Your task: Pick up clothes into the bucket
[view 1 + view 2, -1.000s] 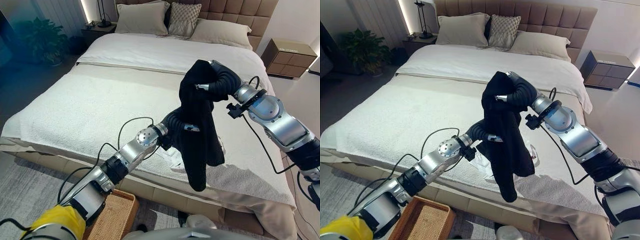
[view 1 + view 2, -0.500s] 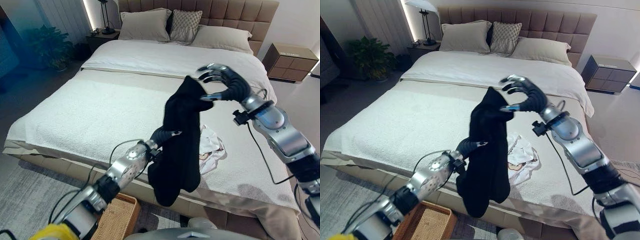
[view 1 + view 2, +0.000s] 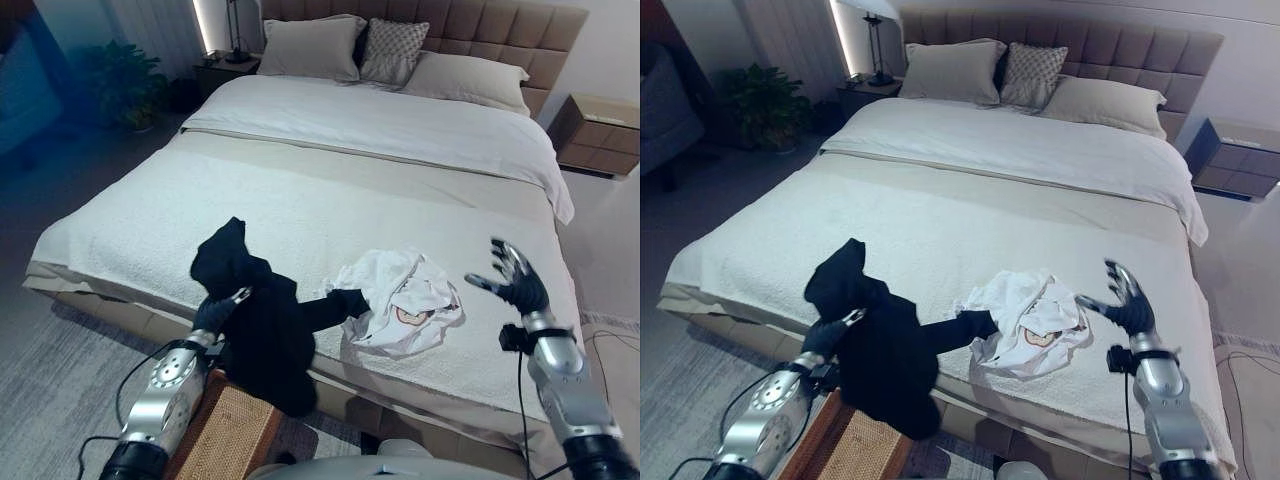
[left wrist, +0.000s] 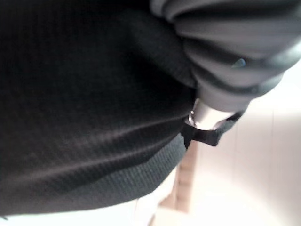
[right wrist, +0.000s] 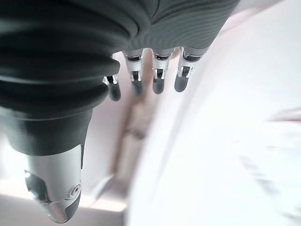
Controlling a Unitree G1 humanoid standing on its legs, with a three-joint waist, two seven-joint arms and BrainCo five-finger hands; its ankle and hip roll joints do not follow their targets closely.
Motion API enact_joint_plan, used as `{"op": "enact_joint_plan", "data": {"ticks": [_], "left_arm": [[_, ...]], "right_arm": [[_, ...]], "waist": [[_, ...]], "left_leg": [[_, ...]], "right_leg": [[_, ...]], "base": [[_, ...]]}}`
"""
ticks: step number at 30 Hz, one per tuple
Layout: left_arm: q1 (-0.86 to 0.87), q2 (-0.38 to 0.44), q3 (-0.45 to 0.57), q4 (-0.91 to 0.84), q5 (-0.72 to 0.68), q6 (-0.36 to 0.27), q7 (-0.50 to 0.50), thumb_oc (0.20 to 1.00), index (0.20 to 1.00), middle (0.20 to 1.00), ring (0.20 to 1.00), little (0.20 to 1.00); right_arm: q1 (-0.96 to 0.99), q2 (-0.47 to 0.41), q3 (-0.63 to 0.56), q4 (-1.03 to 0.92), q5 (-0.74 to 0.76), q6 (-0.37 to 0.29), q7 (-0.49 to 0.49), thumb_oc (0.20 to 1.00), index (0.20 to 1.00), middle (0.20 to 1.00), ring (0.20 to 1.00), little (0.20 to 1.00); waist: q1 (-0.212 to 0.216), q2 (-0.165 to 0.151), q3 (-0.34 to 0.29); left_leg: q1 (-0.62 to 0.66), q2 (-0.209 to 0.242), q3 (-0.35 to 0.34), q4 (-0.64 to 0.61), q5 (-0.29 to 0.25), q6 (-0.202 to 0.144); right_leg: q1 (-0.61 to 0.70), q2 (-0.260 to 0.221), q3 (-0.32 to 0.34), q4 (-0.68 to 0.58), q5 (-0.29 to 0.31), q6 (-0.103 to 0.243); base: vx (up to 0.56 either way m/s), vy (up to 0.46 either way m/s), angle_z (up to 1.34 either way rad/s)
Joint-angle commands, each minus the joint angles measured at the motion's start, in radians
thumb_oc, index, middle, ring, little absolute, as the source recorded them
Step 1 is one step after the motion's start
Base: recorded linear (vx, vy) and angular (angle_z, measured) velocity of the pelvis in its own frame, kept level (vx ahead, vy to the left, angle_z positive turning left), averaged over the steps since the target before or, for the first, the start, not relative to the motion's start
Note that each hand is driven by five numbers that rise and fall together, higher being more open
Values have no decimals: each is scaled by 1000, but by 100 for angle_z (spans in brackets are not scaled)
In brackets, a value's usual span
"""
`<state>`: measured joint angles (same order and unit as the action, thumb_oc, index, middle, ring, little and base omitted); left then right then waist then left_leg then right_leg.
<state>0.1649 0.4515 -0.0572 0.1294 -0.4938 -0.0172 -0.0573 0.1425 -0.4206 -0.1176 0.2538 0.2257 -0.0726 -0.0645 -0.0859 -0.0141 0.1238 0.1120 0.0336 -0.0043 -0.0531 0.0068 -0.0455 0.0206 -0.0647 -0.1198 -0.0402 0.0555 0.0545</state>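
A black garment (image 3: 258, 322) hangs from my left hand (image 3: 213, 312) at the bed's near edge, its lower part drooping over a brown wicker basket (image 3: 236, 436) on the floor. My left hand is shut on the cloth, with the thumb pressed into it; the black fabric (image 4: 89, 103) covers most of the left wrist view. One black sleeve trails across the bed to a crumpled white garment (image 3: 402, 298) lying on the cover. My right hand (image 3: 512, 280) hovers open to the right of the white garment, fingers spread (image 5: 157, 77), holding nothing.
The wide bed (image 3: 300, 200) has a beige cover, with pillows (image 3: 310, 45) at the headboard. A nightstand (image 3: 598, 120) stands at the far right, and a plant (image 3: 125, 85) and a lamp at the far left. Grey carpet lies in front of the bed.
My left hand has carried the black garment down and left, from above the bed to its near edge over the basket. My right hand let go, opened and dropped low to the right.
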Motion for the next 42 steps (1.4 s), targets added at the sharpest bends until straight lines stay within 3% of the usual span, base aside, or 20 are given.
{"op": "enact_joint_plan", "data": {"ticks": [1,7,8,18,22,26,32,38,39,40,41,42], "left_arm": [[6,29,90,-96,109,-104,29,200,200,200,200,200],[47,6,139,-66,204,-122,101,200,200,200,200,200],[41,11,135,-35,258,-123,136,200,200,200,200,200],[-55,8,100,194,409,-112,322,200,200,200,200,200],[-90,44,86,283,530,-86,405,200,200,200,200,200],[-133,23,96,405,500,-83,457,200,200,200,200,200],[-207,50,70,541,560,-55,528,200,200,200,200,200],[-304,101,40,629,586,-21,600,200,200,200,200,200],[-320,106,34,642,584,-14,603,266,266,266,266,266],[-320,106,34,642,584,-14,603,435,435,435,435,435],[-343,116,27,666,570,-5,609,658,658,658,658,658],[-360,116,23,692,560,0,609,944,944,944,944,944]], "right_arm": [[-46,-1,-38,53,-59,-28,-45,1000,1000,1000,1000,1000],[-89,2,-35,217,-85,-21,-113,1000,1000,1000,1000,1000],[-123,-5,-35,260,-95,-27,-150,1000,1000,1000,1000,1000],[-295,-65,4,339,-112,-39,-295,1000,1000,1000,1000,1000],[-345,-87,14,355,-104,-44,-333,1000,1000,1000,1000,1000],[-392,-111,20,352,-94,-44,-357,1000,1000,1000,1000,1000],[-464,-139,38,326,-86,-63,-389,1000,1000,1000,1000,1000],[-565,-184,75,265,-74,-90,-440,1000,1000,1000,1000,1000],[-581,-195,79,258,-69,-92,-447,1000,1000,1000,1000,1000],[-582,-195,79,258,-69,-92,-447,1000,1000,1000,1000,1000],[-615,-212,89,249,-57,-98,-466,1000,1000,1000,1000,1000],[-636,-217,94,248,-47,-100,-474,1000,1000,1000,1000,1000]], "waist": [[14,-53,0],[33,-54,49],[40,-52,79],[63,-38,195],[72,-34,231],[77,-32,267],[81,-41,320],[75,-60,396],[73,-63,396],[73,-63,396],[66,-69,396],[63,-72,396]], "left_leg": [[-97,-34,-42,133,-76,2],[-157,-42,-55,167,-72,-2],[-196,-48,-63,193,-70,-1],[-328,-54,-90,249,-51,6],[-358,-58,-103,259,-46,6],[-389,-59,-118,271,-41,5],[-448,-57,-120,318,-51,5],[-587,-55,-121,419,-58,4],[-617,-55,-119,435,-60,4],[-617,-55,-119,435,-60,4],[-671,-55,-116,474,-68,4],[-698,-54,-113,493,-72,4]], "right_leg": [[34,-78,-6,85,-102,82],[-8,-81,-16,98,-97,81],[-40,-84,-19,116,-95,82],[-188,-98,-30,229,-106,74],[-221,-109,-44,261,-115,72],[-255,-119,-51,286,-124,71],[-316,-124,-46,333,-135,67],[-447,-121,-30,415,-143,60],[-477,-119,-25,426,-144,59],[-477,-119,-25,427,-144,59],[-526,-117,-19,448,-146,57],[-550,-115,-17,458,-147,55]], "base": [[-59,4,5],[-75,-3,9],[-133,9,9],[-62,15,9],[-17,7,10],[-20,4,10],[-34,8,8],[-72,16,0],[-32,15,-5],[-38,23,-3],[-38,21,-4],[-49,37,-7]]}}
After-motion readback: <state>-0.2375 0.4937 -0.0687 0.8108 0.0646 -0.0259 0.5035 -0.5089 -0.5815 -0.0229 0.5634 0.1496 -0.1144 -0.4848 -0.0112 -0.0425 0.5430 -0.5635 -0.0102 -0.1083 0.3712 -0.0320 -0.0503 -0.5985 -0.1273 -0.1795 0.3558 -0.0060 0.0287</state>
